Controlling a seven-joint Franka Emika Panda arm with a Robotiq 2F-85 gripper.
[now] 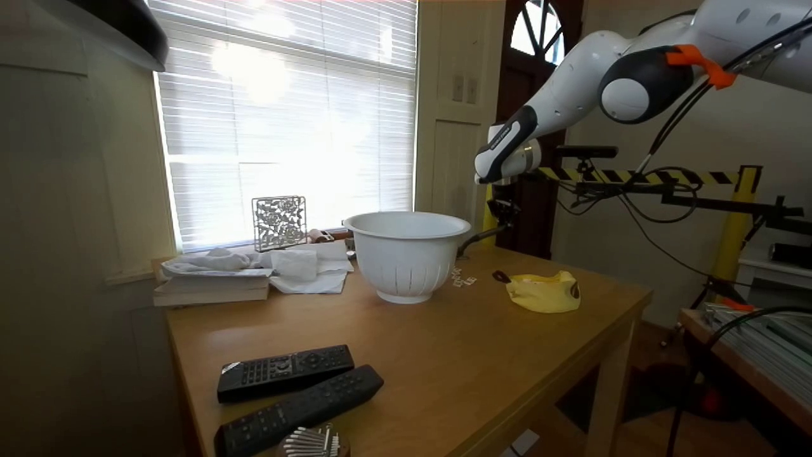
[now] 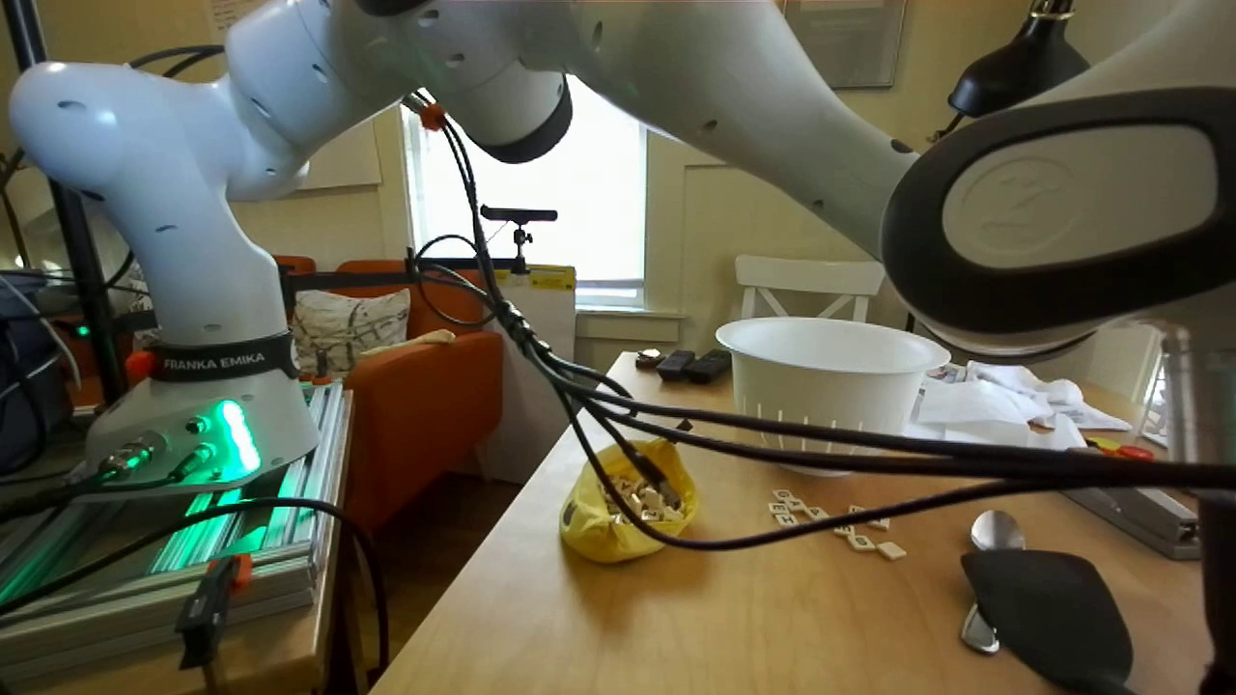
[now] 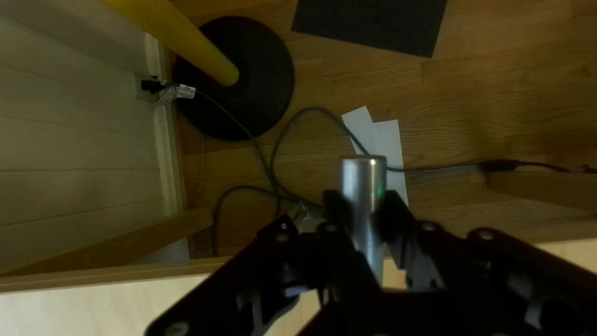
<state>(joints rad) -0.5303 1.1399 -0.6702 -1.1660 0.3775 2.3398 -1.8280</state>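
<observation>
In the wrist view, my gripper [image 3: 361, 203] is shut on a smooth silver cylindrical handle [image 3: 364, 175], which stands out beyond the fingertips. In an exterior view, the gripper [image 1: 504, 209] is over the table's far end, and a black spatula [image 1: 482, 236] slants down from it. The black spatula head also shows in an exterior view [image 2: 1053, 608], overlapping a metal spoon [image 2: 997, 531]. The join between handle and head is hidden. A white slotted bowl [image 1: 406, 266] stands near the spatula; it also shows in an exterior view [image 2: 821, 386].
A yellow bag [image 1: 542, 293] of letter tiles stands on the table, with loose tiles [image 2: 859, 543] near the bowl. Remotes [image 1: 285, 371], a small thumb piano [image 1: 311, 442] and papers [image 1: 311, 266] lie there too. Black cables [image 2: 715, 545] hang from the arm. A yellow post [image 3: 186, 37] stands beyond the table edge.
</observation>
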